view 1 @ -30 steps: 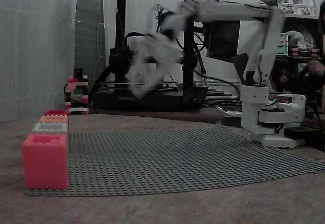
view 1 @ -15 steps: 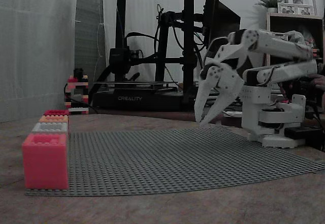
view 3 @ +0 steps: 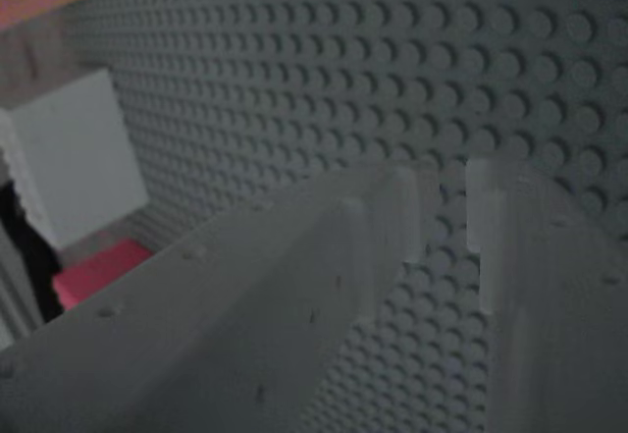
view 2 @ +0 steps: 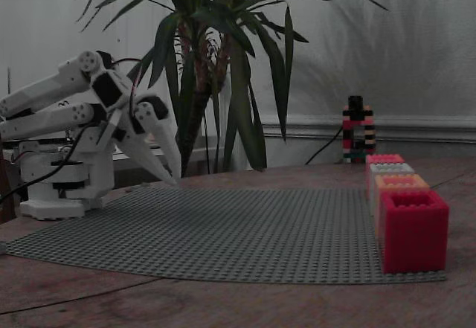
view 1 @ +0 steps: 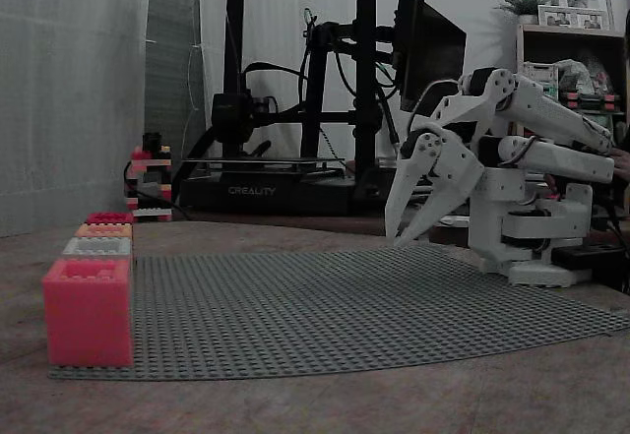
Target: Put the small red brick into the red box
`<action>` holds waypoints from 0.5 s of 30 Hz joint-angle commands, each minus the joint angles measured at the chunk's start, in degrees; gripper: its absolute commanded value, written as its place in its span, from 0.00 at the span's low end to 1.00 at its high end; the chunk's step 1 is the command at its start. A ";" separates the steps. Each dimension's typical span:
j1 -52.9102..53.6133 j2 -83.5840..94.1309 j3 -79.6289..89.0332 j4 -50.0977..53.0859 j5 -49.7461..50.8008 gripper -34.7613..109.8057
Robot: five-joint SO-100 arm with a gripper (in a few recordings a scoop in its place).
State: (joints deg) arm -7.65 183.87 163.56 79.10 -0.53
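- Row of four boxes along the baseplate's edge, at 8 o'clock in a fixed view. Nearest is the pinkish-coral box (view 1: pixel 87 311), then a grey-white box (view 1: pixel 96 247), an orange box (view 1: pixel 104 229), and the red box (view 1: pixel 108 218) farthest away.
- In another fixed view the row sits at 4 o'clock and the order is reversed, with the red box (view 2: pixel 413 227) nearest the lens, open-topped and standing upright.
- A small brick tower (view 1: pixel 150 178) stands off the plate, at 12 o'clock from the row.
- Grey studded baseplate (view 1: pixel 335 306) spans the middle of the table.
- A black 3D printer (view 1: pixel 295 90) stands behind the plate at 12 o'clock.
- Gripper (view 1: pixel 395 241) hangs at 3 o'clock above the plate's far edge, close to the arm base (view 1: pixel 536 247). The fingers point down and the tips are closed together.
- Opposite view: gripper (view 2: pixel 176 180) at 9 o'clock, well apart from the boxes, with a potted palm (view 2: pixel 216 60) behind it.
- Wrist view: gripper (view 3: pixel 446 207) is shut, with bare studs showing between the fingers and nothing grasped.
- Wrist view, 9 o'clock: the white box, with a pinkish-red box edge (view 3: pixel 98 271) below it.
- Small red brick: I cannot tell where it lies.
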 commanded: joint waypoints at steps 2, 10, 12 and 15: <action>-1.67 0.53 -0.18 1.58 1.23 0.24; -1.58 0.53 -0.18 1.58 1.85 0.24; -1.58 0.53 -0.18 1.58 1.85 0.24; -1.58 0.53 -0.18 1.58 1.85 0.24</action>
State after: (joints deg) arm -8.17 183.87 163.56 79.10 0.09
